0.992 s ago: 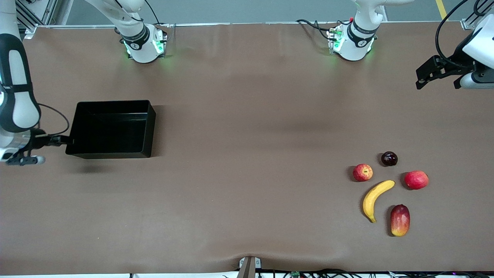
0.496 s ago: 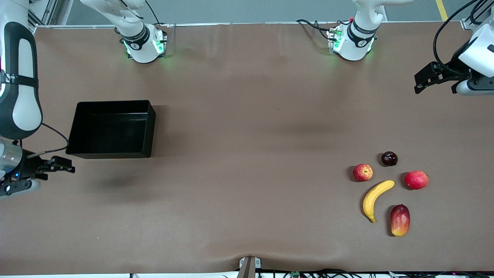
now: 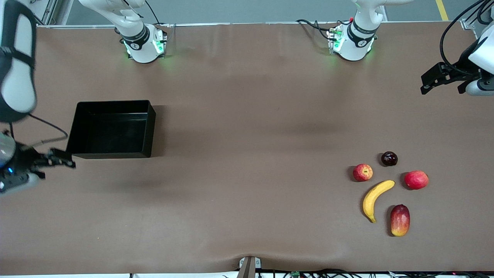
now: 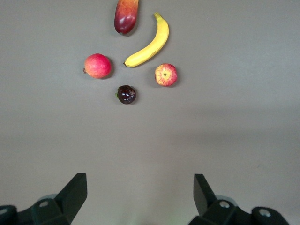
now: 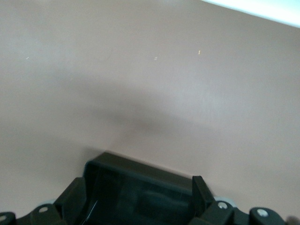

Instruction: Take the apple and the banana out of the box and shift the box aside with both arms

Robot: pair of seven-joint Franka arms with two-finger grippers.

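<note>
Since the apple and the banana lie on the table near the left arm's end, beside other fruit, that part looks done. At the right arm's end sits the box, and it looks empty, though its dark inside is hard to see into. Up in the air near the box's corner is the right gripper, open and holding nothing. High over the table hangs the left gripper, open and empty too. Maybe nothing is left to do.
</note>
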